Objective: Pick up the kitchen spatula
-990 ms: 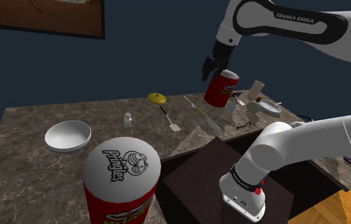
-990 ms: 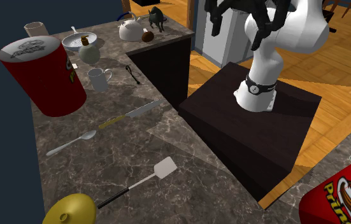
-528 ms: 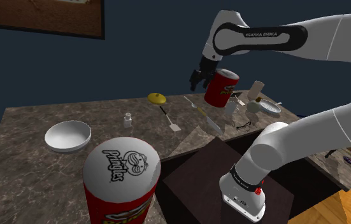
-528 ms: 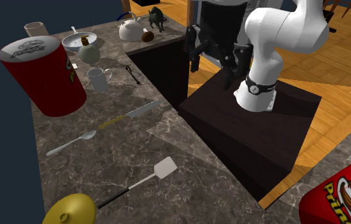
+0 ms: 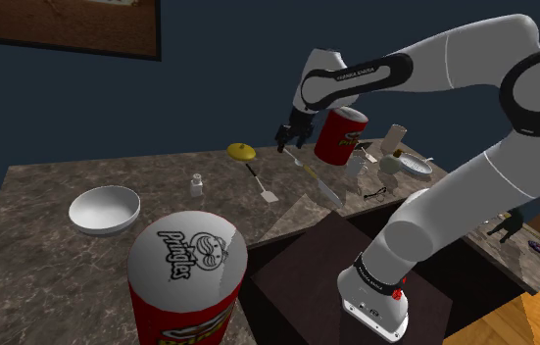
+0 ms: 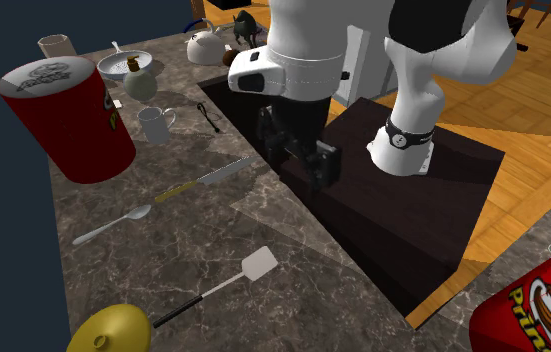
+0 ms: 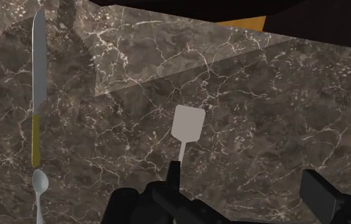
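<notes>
Though untouched, spatula (image 7: 187, 123) ahead of gripper (image 7: 222, 196).

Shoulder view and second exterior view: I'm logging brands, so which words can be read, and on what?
"Pringles": lid of the near can, shoulder view.
"FRANKA EMIKA": arm link, shoulder view, small.
"Prin", cut off: red can at the second exterior view's lower right.
Lid logo of the red can by the mug: too blurred to read.

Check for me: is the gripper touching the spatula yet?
Apart. The second exterior view shows bare counter between the open gripper and the spatula.
</notes>
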Motion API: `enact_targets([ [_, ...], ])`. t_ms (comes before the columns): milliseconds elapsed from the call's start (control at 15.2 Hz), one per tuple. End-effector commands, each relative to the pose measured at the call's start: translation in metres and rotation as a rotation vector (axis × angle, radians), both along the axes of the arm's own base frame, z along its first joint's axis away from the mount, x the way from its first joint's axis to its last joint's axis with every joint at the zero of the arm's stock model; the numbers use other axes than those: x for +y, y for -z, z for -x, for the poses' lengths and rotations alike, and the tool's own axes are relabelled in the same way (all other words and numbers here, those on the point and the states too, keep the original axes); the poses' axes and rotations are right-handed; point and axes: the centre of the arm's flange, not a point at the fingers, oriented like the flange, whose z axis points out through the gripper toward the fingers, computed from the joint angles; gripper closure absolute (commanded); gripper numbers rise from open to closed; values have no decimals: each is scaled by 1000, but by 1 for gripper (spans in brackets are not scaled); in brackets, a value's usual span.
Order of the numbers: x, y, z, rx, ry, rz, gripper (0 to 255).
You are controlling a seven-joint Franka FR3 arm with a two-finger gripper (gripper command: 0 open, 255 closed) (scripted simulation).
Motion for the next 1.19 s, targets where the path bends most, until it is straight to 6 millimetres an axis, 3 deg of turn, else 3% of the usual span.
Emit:
enact_targets([
  [0, -7, 24, -13, -4, 14, 1, 0],
  [1122, -65, 208, -124, -22, 129, 5, 0],
])
